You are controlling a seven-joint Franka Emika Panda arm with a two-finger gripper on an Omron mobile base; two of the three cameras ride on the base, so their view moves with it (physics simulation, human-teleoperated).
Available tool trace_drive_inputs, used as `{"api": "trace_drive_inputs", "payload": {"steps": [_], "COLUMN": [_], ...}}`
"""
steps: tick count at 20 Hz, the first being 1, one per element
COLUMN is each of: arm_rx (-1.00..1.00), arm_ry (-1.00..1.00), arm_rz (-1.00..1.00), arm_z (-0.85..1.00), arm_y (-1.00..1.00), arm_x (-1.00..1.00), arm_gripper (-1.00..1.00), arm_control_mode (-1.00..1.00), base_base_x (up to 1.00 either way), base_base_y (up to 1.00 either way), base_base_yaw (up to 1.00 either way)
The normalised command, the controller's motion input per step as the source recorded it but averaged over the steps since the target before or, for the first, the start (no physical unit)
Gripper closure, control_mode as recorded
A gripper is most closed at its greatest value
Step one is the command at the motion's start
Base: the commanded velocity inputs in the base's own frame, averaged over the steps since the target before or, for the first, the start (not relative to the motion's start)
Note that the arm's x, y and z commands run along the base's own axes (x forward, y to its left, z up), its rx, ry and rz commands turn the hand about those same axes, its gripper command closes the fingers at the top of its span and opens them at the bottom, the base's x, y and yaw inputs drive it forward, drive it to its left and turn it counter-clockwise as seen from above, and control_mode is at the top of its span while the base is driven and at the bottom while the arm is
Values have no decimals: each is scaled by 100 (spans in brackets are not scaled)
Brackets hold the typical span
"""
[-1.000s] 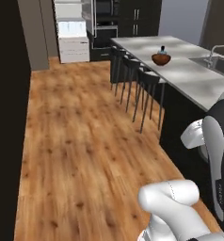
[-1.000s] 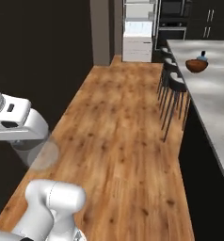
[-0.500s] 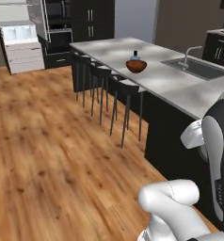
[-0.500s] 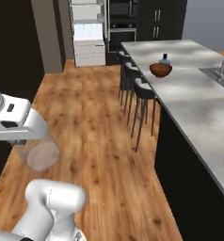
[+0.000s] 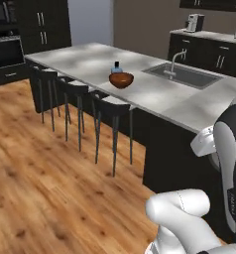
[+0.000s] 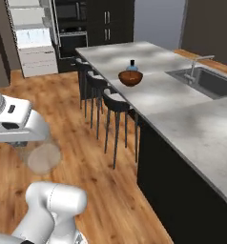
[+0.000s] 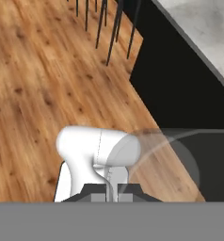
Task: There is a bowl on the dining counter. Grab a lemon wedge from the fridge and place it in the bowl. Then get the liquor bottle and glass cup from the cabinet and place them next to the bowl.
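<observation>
The reddish-brown bowl (image 5: 121, 79) (image 6: 130, 78) sits on the grey-white dining counter (image 5: 154, 96) (image 6: 182, 109), left of the steel sink (image 5: 183, 75) (image 6: 208, 81). Right behind the bowl stands the liquor bottle (image 5: 116, 67) (image 6: 132, 65), its black cap and blue shoulders showing. The bowl's inside is too small to read, so no lemon wedge can be made out. My gripper (image 6: 30, 143) (image 7: 112, 194) hangs low over the wood floor, well short of the counter, shut on the clear glass cup (image 6: 43, 157) (image 7: 161, 157).
Three black bar stools (image 5: 110, 111) (image 6: 116, 102) line the counter's near side. The fridge (image 6: 32, 40) stands open at the far left, white shelves showing. Black cabinets and an oven (image 6: 72, 28) fill the back wall. Wood floor (image 5: 35, 178) lies open left of the stools.
Both base views have swung and moved closer, so the counter with bowl and bottle now sits nearer and more central. The glass cup stays in my gripper.
</observation>
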Motion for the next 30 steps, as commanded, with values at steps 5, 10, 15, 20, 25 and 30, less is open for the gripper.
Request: {"api": "trace_drive_inputs", "payload": {"steps": [5, 10, 15, 20, 25, 30], "arm_rx": [0, 0, 0, 0, 0, 0], "arm_ry": [0, 0, 0, 0, 0, 0], "arm_rz": [0, 0, 0, 0, 0, 0], "arm_z": [0, 0, 0, 0, 0, 0], "arm_y": [0, 0, 0, 0, 0, 0], "arm_x": [0, 0, 0, 0, 0, 0], "arm_gripper": [100, 100, 100, 100, 100, 100], "arm_control_mode": [100, 100, 100, 100, 100, 100], "base_base_x": [85, 75, 68, 67, 70, 70], "base_base_y": [79, 71, 73, 71, 58, 47], "base_base_yaw": [-50, -54, -54, -52, -51, -49]}}
